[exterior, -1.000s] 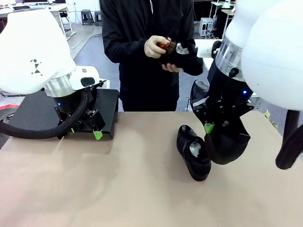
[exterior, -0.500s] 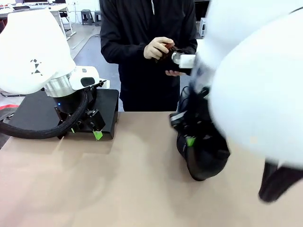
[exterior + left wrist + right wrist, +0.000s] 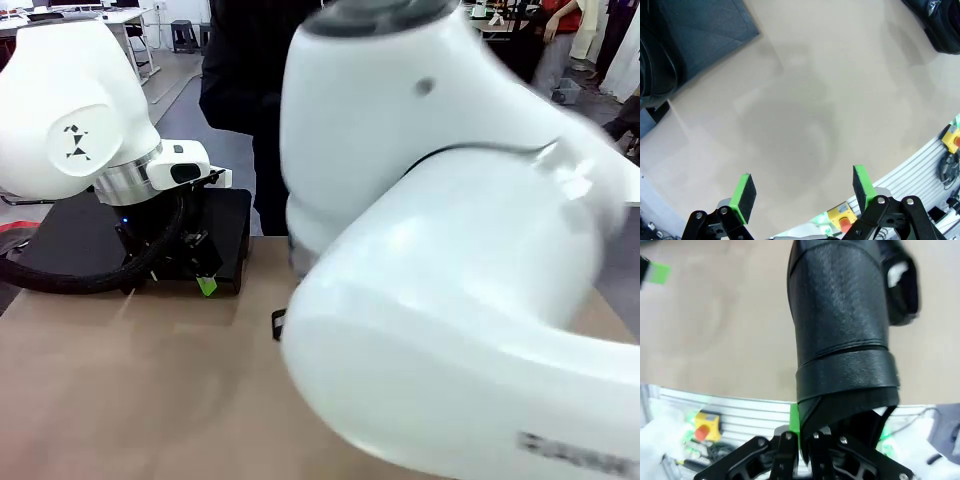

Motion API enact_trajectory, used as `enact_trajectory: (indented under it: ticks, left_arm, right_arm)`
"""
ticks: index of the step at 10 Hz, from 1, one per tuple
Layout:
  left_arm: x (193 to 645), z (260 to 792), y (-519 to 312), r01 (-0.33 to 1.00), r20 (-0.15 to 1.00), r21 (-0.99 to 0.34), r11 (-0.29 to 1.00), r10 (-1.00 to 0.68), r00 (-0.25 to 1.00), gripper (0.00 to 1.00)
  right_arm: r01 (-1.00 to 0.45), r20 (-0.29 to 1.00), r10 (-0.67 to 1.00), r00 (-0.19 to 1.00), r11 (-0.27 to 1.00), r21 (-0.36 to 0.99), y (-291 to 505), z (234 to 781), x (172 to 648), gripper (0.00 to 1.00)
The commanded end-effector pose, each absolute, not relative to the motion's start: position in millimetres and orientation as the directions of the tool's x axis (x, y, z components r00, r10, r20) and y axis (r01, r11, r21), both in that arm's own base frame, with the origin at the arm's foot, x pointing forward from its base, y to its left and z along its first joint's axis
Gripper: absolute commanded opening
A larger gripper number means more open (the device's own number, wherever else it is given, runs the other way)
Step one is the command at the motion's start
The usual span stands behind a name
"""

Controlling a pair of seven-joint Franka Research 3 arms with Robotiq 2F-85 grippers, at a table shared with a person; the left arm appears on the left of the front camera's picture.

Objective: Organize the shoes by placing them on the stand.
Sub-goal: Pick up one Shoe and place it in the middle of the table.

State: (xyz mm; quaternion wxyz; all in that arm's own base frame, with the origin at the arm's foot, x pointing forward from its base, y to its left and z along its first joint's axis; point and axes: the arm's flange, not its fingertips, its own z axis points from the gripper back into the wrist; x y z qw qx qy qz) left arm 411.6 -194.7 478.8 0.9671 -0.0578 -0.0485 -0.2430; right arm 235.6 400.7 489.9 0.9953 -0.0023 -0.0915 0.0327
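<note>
Right gripper tight on a shoe, left gripper wide above table.

The tan table bears the black stand at upper left (front view); a black shoe lies on it at upper right (left wrist view).

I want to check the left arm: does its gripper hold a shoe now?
No, the left gripper is open above the table, with nothing between its green pads.
</note>
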Motion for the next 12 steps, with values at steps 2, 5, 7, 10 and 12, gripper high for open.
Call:
enact_trajectory:
  ticks: [2,5,7,10,12]
  left_arm:
    - [410,479,-193,0.470,0.137,-0.095,0.878,-0.456,0.879,1.00]
    - [410,479,-193,0.470,0.137,-0.095,0.878,-0.456,0.879,1.00]
    - [410,479,-193,0.470,0.137,-0.095,0.878,-0.456,0.879,1.00]
    - [410,479,-193,0.470,0.137,-0.095,0.878,-0.456,0.879,1.00]
    - [410,479,-193,0.470,0.137,-0.095,0.878,-0.456,0.879,1.00]
  right_arm:
    - [-0.053,0.136,0.053,0.989,0.999,-0.004,434,423,266,0.00]
    - [-0.039,0.076,0.039,0.996,0.999,-0.008,434,377,265,0.00]
    - [-0.007,0.109,0.004,0.994,1.000,0.023,431,374,267,0.00]
    - [-0.021,0.112,0.018,0.994,1.000,0.022,431,368,276,0.23]
    - [-0.044,0.121,0.042,0.992,0.999,0.011,431,362,282,0.61]
